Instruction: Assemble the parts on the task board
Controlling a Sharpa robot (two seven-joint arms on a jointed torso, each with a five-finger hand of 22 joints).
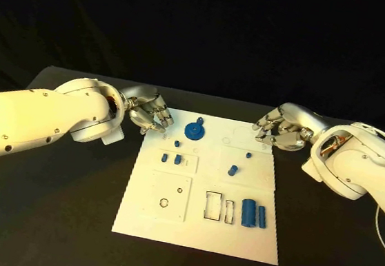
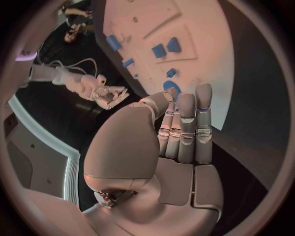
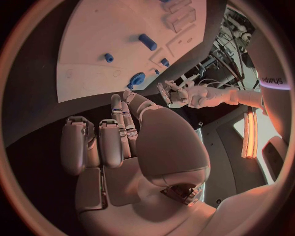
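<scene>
The white task board (image 1: 198, 228) lies in the middle of the black table. A round blue part (image 1: 195, 131) sits near its far edge, with several small blue pieces (image 1: 174, 159) below it and two blue cylinders (image 1: 254, 214) to the right of the outlined slots. My left hand (image 1: 148, 113) hovers off the board's far left corner, fingers straight and together, holding nothing (image 2: 181, 130). My right hand (image 1: 282, 129) hangs over the far right corner, fingers loosely bent and empty (image 3: 117, 142). The round part (image 2: 171, 88) lies just past the left fingertips.
Bare black tabletop (image 1: 58, 207) surrounds the board on both sides and in front. Rectangular outlined slots (image 1: 218, 207) and a square plate with a small hole (image 1: 169, 195) mark the board's near half. A dark curtain closes off the back.
</scene>
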